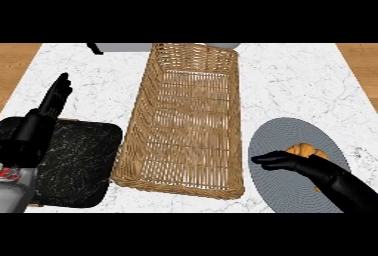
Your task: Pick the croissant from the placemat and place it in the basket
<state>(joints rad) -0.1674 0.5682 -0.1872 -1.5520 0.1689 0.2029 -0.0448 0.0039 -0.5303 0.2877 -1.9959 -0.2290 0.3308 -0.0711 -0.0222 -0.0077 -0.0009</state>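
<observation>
croissant (303, 149): on the grey round placemat (282, 134), near the mat's middle, at the view's lower right. Only an orange top bit shows past the hand; the rest is hidden.
croissant axis: can't tell, too much covered.
R hand (311, 168): right over the croissant, touching or nearly so. It comes in from the lower right corner w/ fingers stretched out toward the left, tip past the croissant's left side. Fingers look mostly straight, not wrapped round it. Judged: no hold yet.
L hand (49, 106): far left, fingers straight and pointing up-view, nothing in it, resting above a black slab (80, 160). Well apart from the croissant, w/ the basket in between.
nearer arm: R, by far, so the pick looks like R's job.
basket (238, 100): wicker, long, nothing inside, mid-counter (310, 80). Long axis runs near-to-far. Its right wall is just beside the placemat's left edge.
key relation: basket lies to the left of the R hand and croissant, so the carry is a short sideways move leftward over the right wall.
step (judged): closing on the croissant; lift and carry not yet done.
watch (judged): wall stands higher than the mat, so the croissant needs lifting before it goes sideways.
</observation>
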